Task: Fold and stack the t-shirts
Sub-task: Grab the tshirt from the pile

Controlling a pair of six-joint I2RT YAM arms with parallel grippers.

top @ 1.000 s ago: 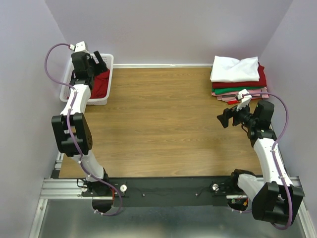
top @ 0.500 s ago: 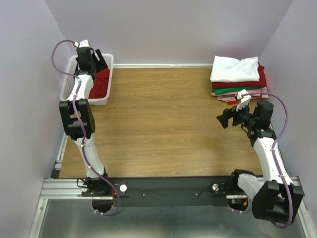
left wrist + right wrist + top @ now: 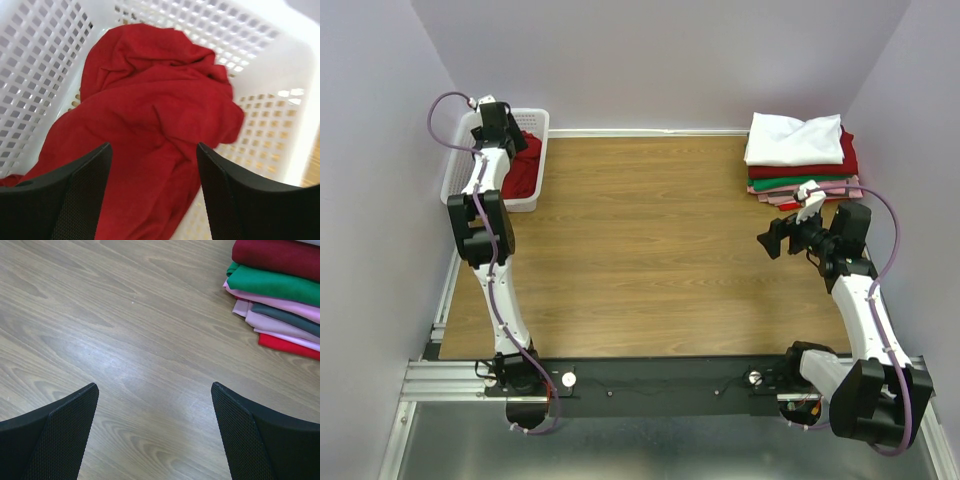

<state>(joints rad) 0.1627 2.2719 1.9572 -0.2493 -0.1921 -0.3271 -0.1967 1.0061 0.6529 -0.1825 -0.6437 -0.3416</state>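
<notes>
**Hovering over the basket, fingers spread**

Hanging above crumpled dark red t-shirt in white mesh basket at far left: left gripper, jaws apart, empty. Poised over wooden table near folded t-shirt stack at far right: right gripper, released.

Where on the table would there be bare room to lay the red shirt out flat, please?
The wood tabletop is bare between the white basket at far left and the folded stack at far right, forward to the arm bases. The right gripper hangs over its right side. The far-right corner is crowded; the red shirt fills the basket under the left gripper.
</notes>
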